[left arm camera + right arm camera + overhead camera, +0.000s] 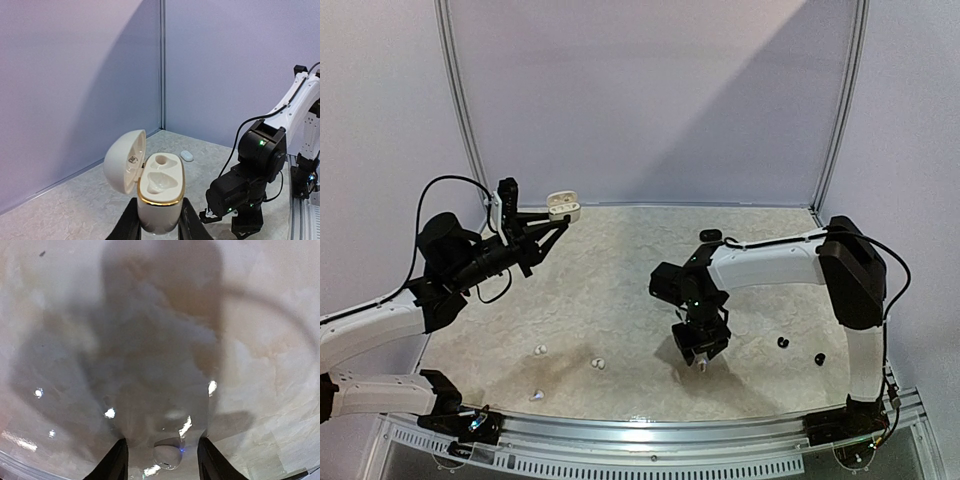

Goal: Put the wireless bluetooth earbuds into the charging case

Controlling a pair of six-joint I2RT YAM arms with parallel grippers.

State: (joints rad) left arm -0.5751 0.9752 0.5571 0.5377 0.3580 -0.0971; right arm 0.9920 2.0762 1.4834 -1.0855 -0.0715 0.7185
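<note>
The left fingers [131, 222] clamp the open white charging case [160, 195]; the right fingers [114, 462] stand parted around a white earbud [167, 457], seemingly resting on the counter [250, 365].

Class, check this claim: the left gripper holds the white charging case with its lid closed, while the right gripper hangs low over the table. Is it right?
Not quite. The lid is open, not closed: the left wrist view shows it tipped back off the white charging case, which the left gripper holds. The right gripper does hang low over the table.
</note>
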